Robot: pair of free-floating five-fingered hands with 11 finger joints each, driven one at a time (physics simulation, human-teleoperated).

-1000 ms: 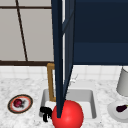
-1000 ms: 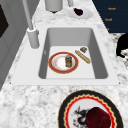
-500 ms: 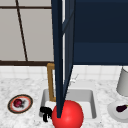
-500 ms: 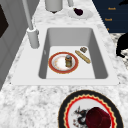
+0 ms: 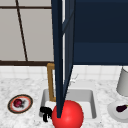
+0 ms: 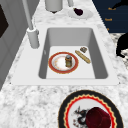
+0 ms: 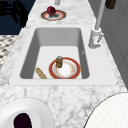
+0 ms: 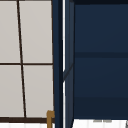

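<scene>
My left hand (image 5: 45, 113) hangs in front of the sink's (image 5: 92, 100) left front corner, fingers relaxed and pointing down, holding nothing. It also appears at the right edge of the left side view as left hand (image 6: 122, 43). A second black hand (image 6: 120, 3) floats farther along, against the dark blue cabinet. A hand (image 7: 15, 11) shows at the top left of the right side view. In the sink lies a red-rimmed plate (image 6: 56, 63) with a small jar (image 6: 68, 60) on it, and a breadstick (image 6: 82, 56) beside it. A red ball (image 5: 68, 115) sits low in the front view.
An open dark blue cabinet door (image 5: 61, 50) hangs over the sink. A patterned plate (image 5: 26, 100) with red fruit (image 5: 18, 103) stands on the left counter. On the right are a white plate (image 5: 112, 111) with an eggplant (image 5: 121, 108) and a grey canister (image 5: 123, 82). The faucet (image 6: 32, 35) rises behind.
</scene>
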